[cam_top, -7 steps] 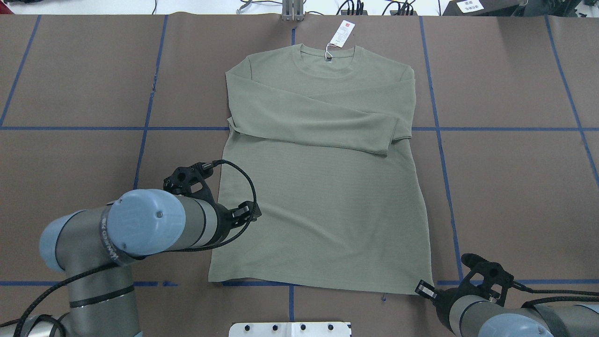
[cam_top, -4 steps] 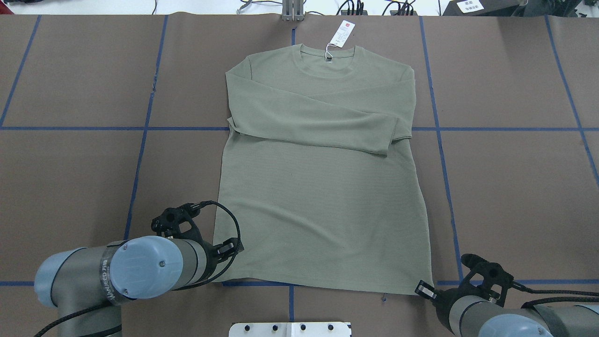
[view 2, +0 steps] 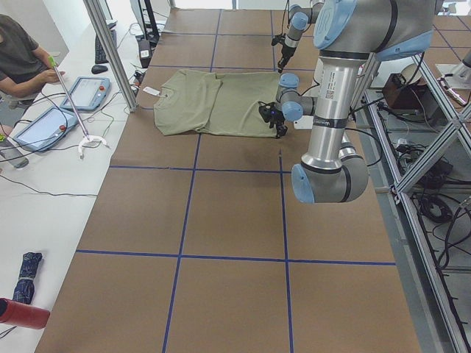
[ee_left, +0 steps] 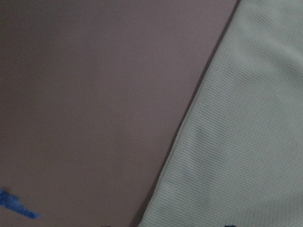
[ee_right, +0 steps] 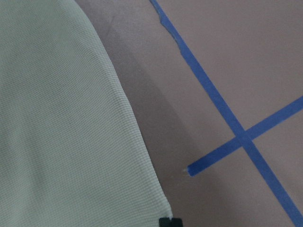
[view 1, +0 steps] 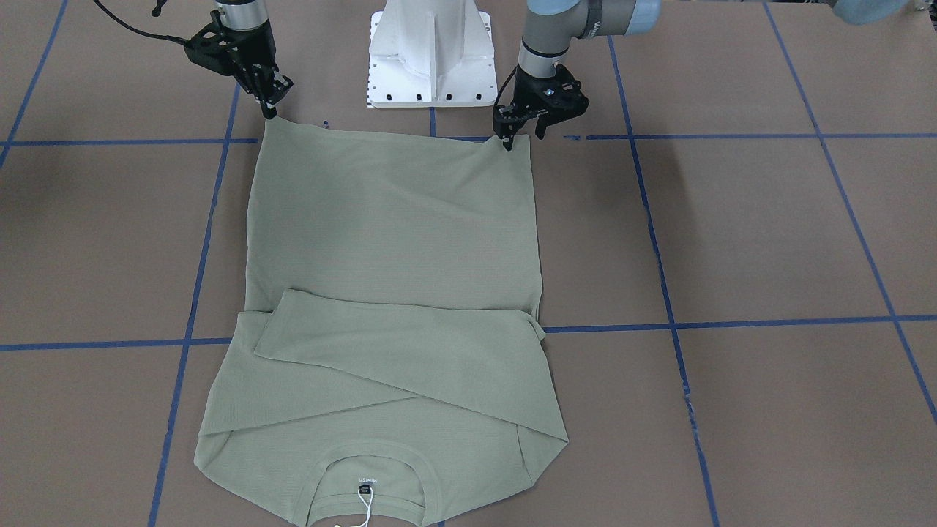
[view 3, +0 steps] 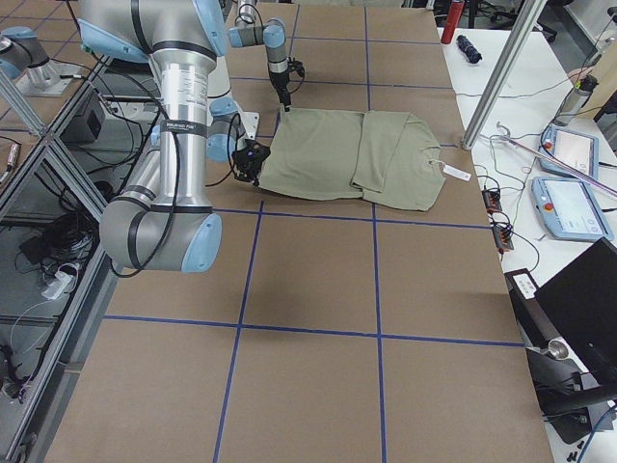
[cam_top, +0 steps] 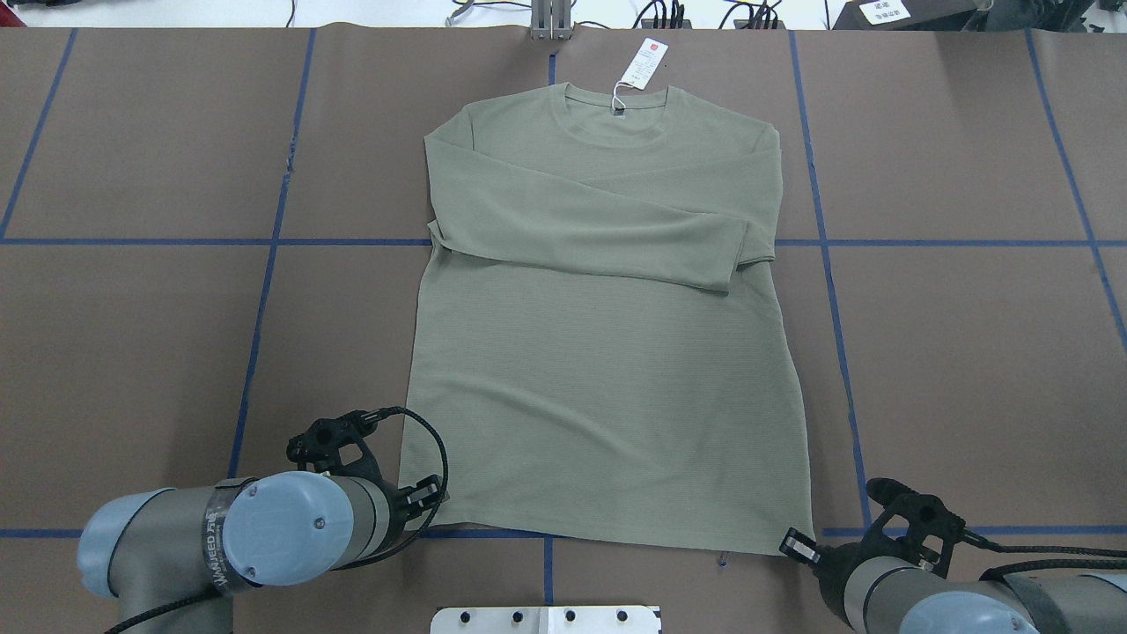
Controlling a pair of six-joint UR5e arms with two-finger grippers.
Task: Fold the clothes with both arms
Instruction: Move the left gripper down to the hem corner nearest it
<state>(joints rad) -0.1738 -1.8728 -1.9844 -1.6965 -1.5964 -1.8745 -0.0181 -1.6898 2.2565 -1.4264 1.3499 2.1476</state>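
Observation:
The sage-green long-sleeved shirt (cam_top: 607, 370) lies flat on the brown table, both sleeves folded across the chest. Its collar (cam_top: 616, 110) and white hang tag (cam_top: 644, 63) are at the far edge. My left gripper (view 1: 523, 137) is at the near hem corner on my left, open, with its fingers astride that corner. In the left wrist view the shirt's side edge (ee_left: 189, 118) runs diagonally. My right gripper (view 1: 270, 110) tapers to a point on the other hem corner and looks shut on it. That corner (ee_right: 161, 210) meets a black fingertip in the right wrist view.
The white pedestal base (view 1: 430, 51) stands just behind the hem, between the arms. Blue tape lines (cam_top: 264, 242) cross the table. A metal post (cam_top: 550, 22) rises at the far edge. A person sits at a side bench (view 2: 44, 147) with tablets.
My left arm has moved back toward the base along the shirt's side edge, down to the hem corner. The right arm and the shirt have not moved.

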